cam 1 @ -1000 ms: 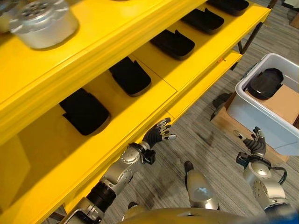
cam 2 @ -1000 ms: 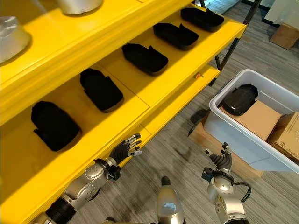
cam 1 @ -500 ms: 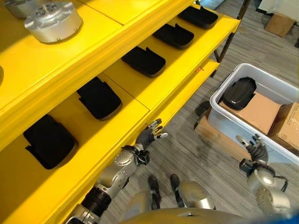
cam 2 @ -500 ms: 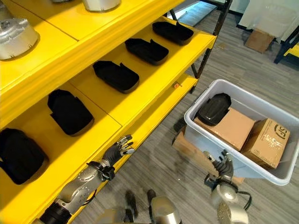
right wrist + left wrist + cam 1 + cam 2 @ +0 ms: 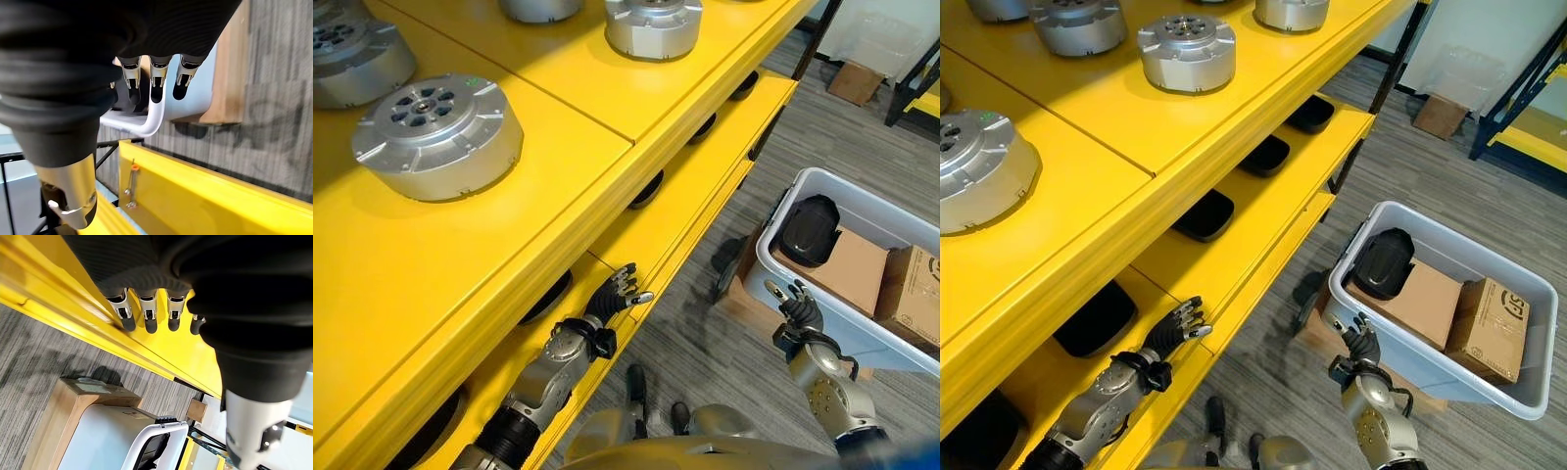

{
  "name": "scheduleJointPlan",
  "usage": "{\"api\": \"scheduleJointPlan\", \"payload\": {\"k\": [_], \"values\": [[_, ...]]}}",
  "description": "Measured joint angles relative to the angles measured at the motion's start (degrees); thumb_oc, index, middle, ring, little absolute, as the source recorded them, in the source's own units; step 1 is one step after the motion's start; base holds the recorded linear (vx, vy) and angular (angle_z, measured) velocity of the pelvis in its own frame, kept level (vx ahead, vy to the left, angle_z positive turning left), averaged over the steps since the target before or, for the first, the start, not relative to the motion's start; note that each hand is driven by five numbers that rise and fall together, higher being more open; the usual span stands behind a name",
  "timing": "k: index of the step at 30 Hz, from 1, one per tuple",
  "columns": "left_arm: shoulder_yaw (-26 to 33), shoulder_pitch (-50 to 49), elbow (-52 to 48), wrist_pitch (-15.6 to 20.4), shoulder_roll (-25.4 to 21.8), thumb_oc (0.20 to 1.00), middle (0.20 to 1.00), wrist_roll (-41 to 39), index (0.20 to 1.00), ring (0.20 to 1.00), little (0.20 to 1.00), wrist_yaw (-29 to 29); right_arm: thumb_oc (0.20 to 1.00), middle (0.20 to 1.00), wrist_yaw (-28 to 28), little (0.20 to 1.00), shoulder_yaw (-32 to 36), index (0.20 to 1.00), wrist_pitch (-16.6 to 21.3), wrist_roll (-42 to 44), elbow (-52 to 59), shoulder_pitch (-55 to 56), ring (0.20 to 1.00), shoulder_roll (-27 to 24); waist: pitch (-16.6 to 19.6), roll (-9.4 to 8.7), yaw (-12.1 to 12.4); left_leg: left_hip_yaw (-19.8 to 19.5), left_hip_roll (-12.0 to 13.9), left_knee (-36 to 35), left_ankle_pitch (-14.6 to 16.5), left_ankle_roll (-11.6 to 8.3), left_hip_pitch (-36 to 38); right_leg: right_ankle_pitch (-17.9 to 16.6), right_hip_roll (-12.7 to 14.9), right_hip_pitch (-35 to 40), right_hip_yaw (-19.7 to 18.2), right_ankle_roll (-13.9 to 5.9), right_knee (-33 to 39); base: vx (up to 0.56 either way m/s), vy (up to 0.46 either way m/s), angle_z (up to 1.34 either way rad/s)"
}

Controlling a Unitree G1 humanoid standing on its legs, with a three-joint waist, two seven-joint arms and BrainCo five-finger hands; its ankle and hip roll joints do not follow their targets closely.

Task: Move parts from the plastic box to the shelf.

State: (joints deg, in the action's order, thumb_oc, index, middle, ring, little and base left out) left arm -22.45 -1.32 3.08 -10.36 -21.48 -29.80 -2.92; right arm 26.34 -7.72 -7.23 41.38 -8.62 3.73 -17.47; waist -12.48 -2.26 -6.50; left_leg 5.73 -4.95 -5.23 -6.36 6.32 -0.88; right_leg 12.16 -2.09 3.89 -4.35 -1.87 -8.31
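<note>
The light grey plastic box point(image 5: 1430, 362) stands on the floor at the right. Inside it a black part point(image 5: 1381, 262) lies at its far left end, against a flat cardboard piece point(image 5: 1425, 299). My right hand point(image 5: 1361, 343) is open, its fingers point(image 5: 156, 78) straight and pointing at the box's rim point(image 5: 156, 117), close to the near wall and empty. My left hand point(image 5: 612, 294) is open too, with straight fingers point(image 5: 146, 318) at the front edge of the yellow shelf point(image 5: 685, 211). It holds nothing. Black parts point(image 5: 1205, 213) lie in a row on the lower shelf level.
Silver round parts point(image 5: 435, 132) sit on the top level of the shelf. A small cardboard carton point(image 5: 1494, 313) fills the box's right end. The box rests on a wooden board point(image 5: 68, 401). Grey carpet floor point(image 5: 705, 343) lies between shelf and box. Another carton point(image 5: 1440, 116) stands far back.
The whole picture has shifted: the camera now looks from higher, so the shelf's top level shows. My right hand stands nearer the box's wall. Both hands stay open.
</note>
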Motion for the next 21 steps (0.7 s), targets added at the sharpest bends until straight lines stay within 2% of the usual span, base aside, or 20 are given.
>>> {"api": "scheduleJointPlan", "payload": {"k": [3,6,7,9,12,13,14,15,16,17,18,19,20,21], "values": [[0.7,-0.9,0.1,0.3,-0.1,1.000,1.000,0.0,1.000,1.000,1.000,-1.0,1.000,1.000,1.0,1.000,-0.2,1.000,-1.3,0.0,-0.1,-0.7,1.000,0.0,-0.1,-0.13,0.6,1.5,1.6,0.0,0.4,-0.13,0.7,-0.9,-0.9,-1.6,2.5,-0.89,-3.8,-0.03,-0.019,-0.29],[0.7,-1.5,0.1,0.0,-0.3,1.000,1.000,0.1,1.000,1.000,1.000,-2.0,1.000,1.000,1.6,1.000,-0.4,1.000,-2.1,0.0,-0.4,-1.8,1.000,0.1,-0.2,-0.23,2.3,3.5,3.8,-0.1,1.6,0.14,2.0,-1.7,-1.3,-2.6,7.7,-2.65,-6.3,-0.02,-0.106,-0.52],[0.6,-1.4,0.2,-0.3,0.0,1.000,1.000,0.1,1.000,1.000,1.000,-2.2,1.000,1.000,2.0,1.000,-0.4,1.000,-2.2,0.0,-0.4,-2.2,1.000,0.1,-0.2,-0.13,2.4,3.7,4.4,0.0,1.7,0.27,2.0,-1.3,-1.1,-3.8,9.9,-2.55,-7.8,0.02,-0.225,-0.42],[0.3,-1.4,0.8,-0.5,0.9,1.000,1.000,0.0,1.000,1.000,1.000,-2.3,1.000,1.000,3.2,1.000,-0.6,1.000,-2.4,0.0,-0.5,-2.4,1.000,0.1,-0.4,0.21,2.5,3.8,6.0,0.1,1.7,0.33,1.8,-1.5,2.4,-5.7,10.3,-2.64,-9.2,0.02,-0.245,-0.15],[0.1,-1.5,1.1,-0.6,0.8,1.000,1.000,-0.1,1.000,1.000,1.000,-2.4,1.000,1.000,3.8,1.000,-0.6,1.000,-2.4,0.2,-1.0,-2.0,1.000,1.0,-0.5,0.87,2.7,3.9,8.4,0.4,1.8,0.12,1.9,-3.3,7.4,-6.5,9.8,-5.57,-7.3,0.02,-0.214,-0.04],[0.3,-1.8,1.1,-0.5,0.7,1.000,1.000,-0.2,1.000,1.000,1.000,-2.4,1.000,1.000,3.9,1.000,-0.7,1.000,-2.4,0.2,-1.3,-1.9,1.000,1.6,-0.4,0.61,2.8,3.9,9.3,0.5,1.7,-0.25,1.9,-5.3,9.3,-6.3,9.9,-6.95,-4.8,0.04,-0.334,-0.08],[0.5,-1.8,1.9,-0.4,0.6,1.000,1.000,-0.4,1.000,1.000,1.000,-2.7,1.000,1.000,4.0,1.000,-0.7,1.000,-2.5,0.2,-1.8,-2.0,1.000,2.0,-0.5,0.75,2.9,4.0,10.3,0.7,1.8,-1.74,1.8,-6.1,11.4,-6.8,9.8,-7.73,-4.7,0.05,-0.438,-0.13],[0.8,-2.4,3.5,-0.4,0.5,1.000,1.000,-0.6,1.000,1.000,1.000,-4.5,1.000,1.000,4.2,1.000,-0.9,1.000,-3.2,0.2,-2.3,-1.7,1.000,3.1,0.0,0.43,3.1,4.6,12.1,1.1,2.2,-3.13,1.9,-8.8,14.9,-6.5,9.6,-8.67,-0.8,0.06,-0.544,-0.16],[0.9,-2.7,3.5,-0.4,0.1,1.000,1.000,-0.6,1.000,1.000,1.000,-4.9,1.000,1.000,4.2,1.000,-1.5,1.000,-3.7,0.2,-2.3,-1.7,1.000,3.4,0.0,0.44,3.1,4.6,12.9,1.0,2.2,-3.40,1.9,-9.7,16.3,-6.5,9.6,-9.20,0.8,0.07,-0.552,-0.14],[1.2,-3.1,3.4,-0.4,-0.2,1.000,1.000,-0.7,1.000,1.000,1.000,-5.1,1.000,1.000,4.0,1.000,-2.0,1.000,-4.0,0.2,-2.4,-1.7,1.000,3.5,0.2,0.24,3.3,4.7,14.1,0.8,1.7,-5.42,1.9,-10.8,17.2,-6.2,10.2,-9.16,3.0,0.05,-0.395,-0.08],[1.7,-3.9,2.5,-0.3,-0.5,1.000,1.000,-0.8,1.000,1.000,1.000,-5.3,1.000,1.000,4.0,1.000,-2.1,1.000,-4.6,0.2,-2.5,-1.3,1.000,3.7,0.9,-0.63,3.5,4.5,15.6,0.1,0.8,-8.12,2.1,-11.8,17.3,-4.9,10.6,-8.61,6.4,0.05,-0.410,-0.01],[1.8,-4.4,1.8,-0.2,-1.2,1.000,1.000,-0.9,1.000,1.000,1.000,-5.7,1.000,1.000,4.1,1.000,-2.3,1.000,-4.8,0.2,-2.5,-1.0,1.000,3.8,1.3,-1.23,3.7,4.2,16.3,-0.4,0.3,-9.27,2.1,-12.0,17.0,-4.2,10.6,-8.57,8.1,0.04,-0.446,0.08],[1.9,-4.8,1.3,-0.2,-2.4,1.000,1.000,-0.9,1.000,1.000,1.000,-6.0,1.000,1.000,4.1,1.000,-2.5,1.000,-4.9,0.2,-2.6,-0.8,1.000,3.9,2.0,-2.82,4.1,3.7,17.0,-0.4,-0.4,-11.54,1.9,-12.5,16.3,-3.2,10.6,-8.59,9.5,0.03,-0.414,0.21],[2.6,-4.7,2.9,-0.3,-0.7,1.000,1.000,-1.2,1.000,1.000,1.000,-6.6,1.000,1.000,4.1,1.000,-2.5,1.000,-4.9,0.2,-3.6,-1.5,1.000,2.7,1.5,-0.30,3.9,2.8,20.1,-0.4,-0.8,-12.96,2.1,-15.0,13.1,-2.2,11.0,-8.21,9.8,0.03,-0.374,0.17]]}}
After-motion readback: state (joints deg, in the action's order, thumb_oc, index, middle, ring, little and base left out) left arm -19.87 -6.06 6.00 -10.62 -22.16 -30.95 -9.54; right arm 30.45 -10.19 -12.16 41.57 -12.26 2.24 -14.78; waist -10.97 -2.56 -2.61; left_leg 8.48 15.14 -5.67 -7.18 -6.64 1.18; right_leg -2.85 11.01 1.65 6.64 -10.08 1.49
